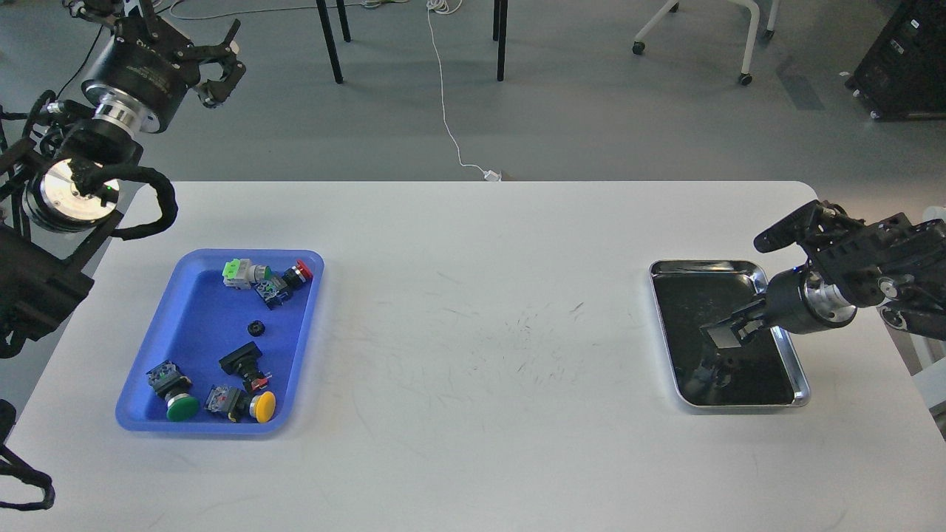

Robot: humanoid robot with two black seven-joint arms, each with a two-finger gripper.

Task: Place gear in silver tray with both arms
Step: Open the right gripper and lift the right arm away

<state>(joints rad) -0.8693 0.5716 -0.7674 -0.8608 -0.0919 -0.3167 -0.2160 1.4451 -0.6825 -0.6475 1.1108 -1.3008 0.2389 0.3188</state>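
A small black gear [256,326] lies in the middle of the blue plastic tray [194,325] at the left. The silver tray [785,343] sits at the right on the white table; its dark bottom shows only reflections. My right gripper [723,332] hangs over the middle of the silver tray, pointing left and down. Its dark fingers cannot be told apart and I see nothing in them. My left gripper [220,65] is raised high at the far left, beyond the table's back edge, fingers spread and empty.
The blue tray also holds several push-button switches with green [182,407], yellow [264,406] and red [304,269] caps. Chair and table legs [330,41] and a white cable [446,111] are on the floor behind the table.
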